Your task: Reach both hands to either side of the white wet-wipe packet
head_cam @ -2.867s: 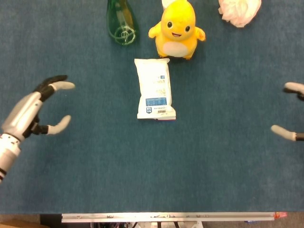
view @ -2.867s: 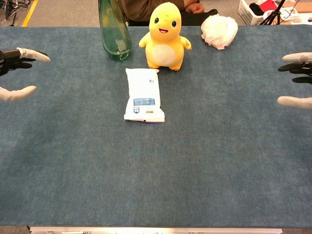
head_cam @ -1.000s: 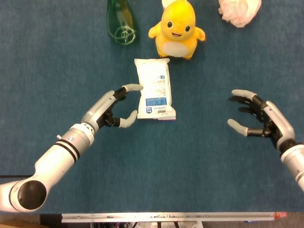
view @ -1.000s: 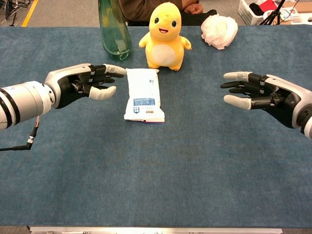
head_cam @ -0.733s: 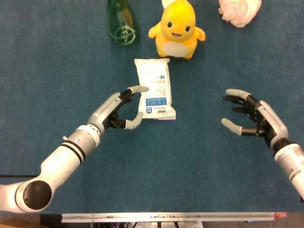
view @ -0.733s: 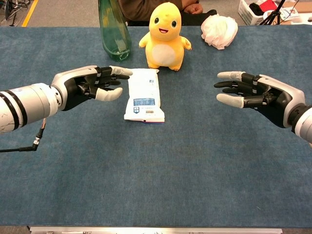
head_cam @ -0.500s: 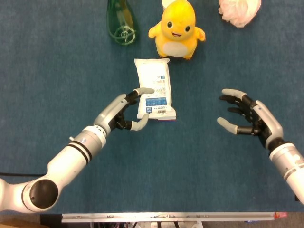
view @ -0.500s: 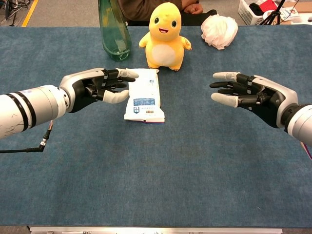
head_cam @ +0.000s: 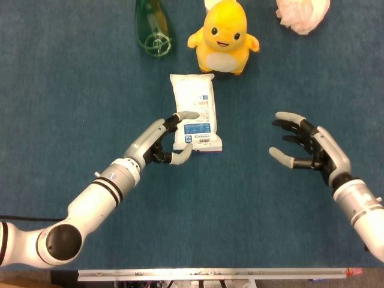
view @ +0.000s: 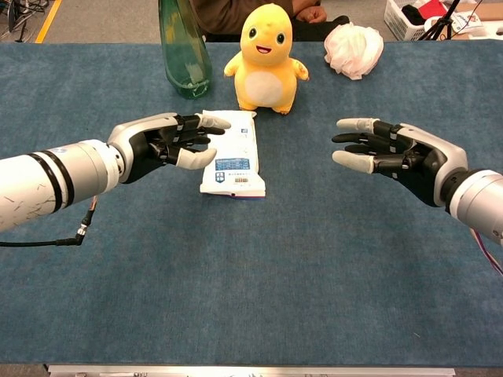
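The white wet-wipe packet lies flat and lengthwise on the blue table mat, just in front of the yellow plush. My left hand is at the packet's left edge with fingers spread; its fingertips overlap the packet's edge in both views, and I cannot tell whether they touch it. My right hand hovers open well to the right of the packet, palm facing it, with a wide gap of bare mat between them. Neither hand holds anything.
A yellow plush toy stands right behind the packet. A green glass bottle is at the back left, a crumpled white cloth at the back right. The table's front edge runs along the bottom.
Both hands have moved inward toward the packet. The left hand has reached its left edge; the right hand has come a little closer from the right. The packet has not moved.
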You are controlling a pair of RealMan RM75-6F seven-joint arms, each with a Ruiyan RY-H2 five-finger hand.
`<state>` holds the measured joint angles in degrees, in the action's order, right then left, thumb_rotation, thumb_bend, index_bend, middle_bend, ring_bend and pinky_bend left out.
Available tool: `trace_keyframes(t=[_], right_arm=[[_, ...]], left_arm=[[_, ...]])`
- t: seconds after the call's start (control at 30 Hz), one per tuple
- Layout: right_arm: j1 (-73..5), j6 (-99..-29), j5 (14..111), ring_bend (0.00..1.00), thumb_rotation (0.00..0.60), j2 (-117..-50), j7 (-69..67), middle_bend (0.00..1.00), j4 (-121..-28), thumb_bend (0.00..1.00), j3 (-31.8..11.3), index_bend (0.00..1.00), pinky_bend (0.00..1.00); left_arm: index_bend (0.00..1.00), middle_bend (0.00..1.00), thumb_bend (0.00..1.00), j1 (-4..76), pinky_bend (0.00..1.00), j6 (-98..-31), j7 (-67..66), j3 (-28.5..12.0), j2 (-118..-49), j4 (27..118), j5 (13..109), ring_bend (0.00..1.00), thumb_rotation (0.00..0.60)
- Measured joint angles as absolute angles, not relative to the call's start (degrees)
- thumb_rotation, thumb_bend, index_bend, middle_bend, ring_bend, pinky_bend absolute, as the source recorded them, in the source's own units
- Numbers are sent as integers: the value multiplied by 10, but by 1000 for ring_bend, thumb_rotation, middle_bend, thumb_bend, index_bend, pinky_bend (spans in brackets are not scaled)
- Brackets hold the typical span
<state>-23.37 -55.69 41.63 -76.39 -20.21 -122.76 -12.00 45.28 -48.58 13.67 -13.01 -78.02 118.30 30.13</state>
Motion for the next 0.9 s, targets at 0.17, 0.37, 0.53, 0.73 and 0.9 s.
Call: trace_keyframes(t=[0.17,0.37,0.53,0.73,0.9], right_arm=[[-242,-562,403,112,600,-781,-191,215,-1225,246,-124,207,159],[-252,-571,380,112,600,-800,-179,213,-1224,246,-133,207,159],[-261,-580,370,112,600,-822,-165,212,-1221,246,-139,207,159],[-270,-587,355,112,600,-838,-152,212,-1215,246,-145,207,159],[-275,-588,351,112,600,-848,-144,212,-1211,246,-146,207,159]], left_arm=[[121,63,500,451,49,-489,132,-131,-779,1184,297,0,600],[120,63,500,449,49,-492,128,-133,-781,1183,295,0,600],[119,62,500,449,49,-494,125,-135,-783,1184,292,0,599],[119,63,500,447,49,-493,122,-136,-781,1182,289,0,600],[118,62,500,445,49,-491,122,-137,-781,1180,286,0,600]])
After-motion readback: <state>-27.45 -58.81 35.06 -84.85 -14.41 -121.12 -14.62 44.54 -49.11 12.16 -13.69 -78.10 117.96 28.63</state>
